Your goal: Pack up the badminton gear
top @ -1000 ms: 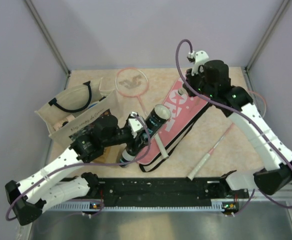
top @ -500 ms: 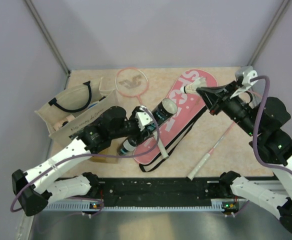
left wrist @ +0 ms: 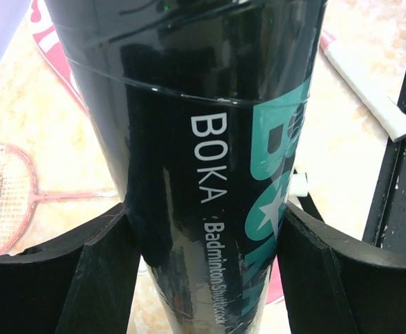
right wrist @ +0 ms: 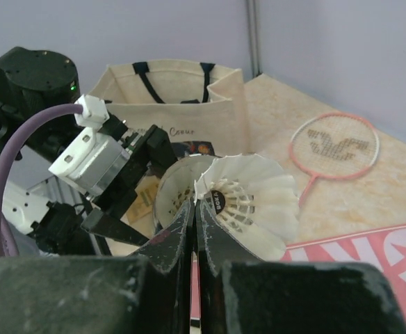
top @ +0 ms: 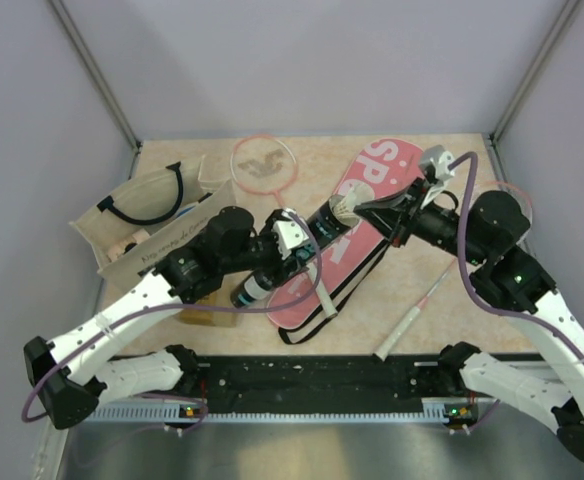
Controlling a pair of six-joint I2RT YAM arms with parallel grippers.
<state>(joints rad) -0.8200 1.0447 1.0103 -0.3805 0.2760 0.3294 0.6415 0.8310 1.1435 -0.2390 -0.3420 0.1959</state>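
My left gripper (left wrist: pixel 206 216) is shut on the black tube with teal lettering (left wrist: pixel 203 139), a finger pressed against each side. The tube (top: pixel 290 252) slants over the pink SPORT cover (top: pixel 387 160), open mouth toward the right. Pinched by its feather rim in my shut right gripper (right wrist: pixel 195 202), the white shuttlecock (right wrist: pixel 258 198) hangs right at the tube's mouth (right wrist: pixel 175 188); from above, the shuttlecock (top: pixel 348 207) touches that end. One pink racket (top: pixel 264 165) lies at the back. A second racket (top: pixel 422 305) lies at the right, its head partly under my right arm.
The beige tote bag (top: pixel 152 215) with black handles stands at the left, close behind my left arm. A small brown cardboard box (top: pixel 207 318) sits under that arm. The black strap (top: pixel 347 285) loops off the cover's near edge. Walls enclose the table on three sides.
My right arm swung from the back right across the cover, carrying the shuttlecock leftward to the tube's mouth. My left arm shifted the held tube slightly right and turned it toward the shuttlecock.
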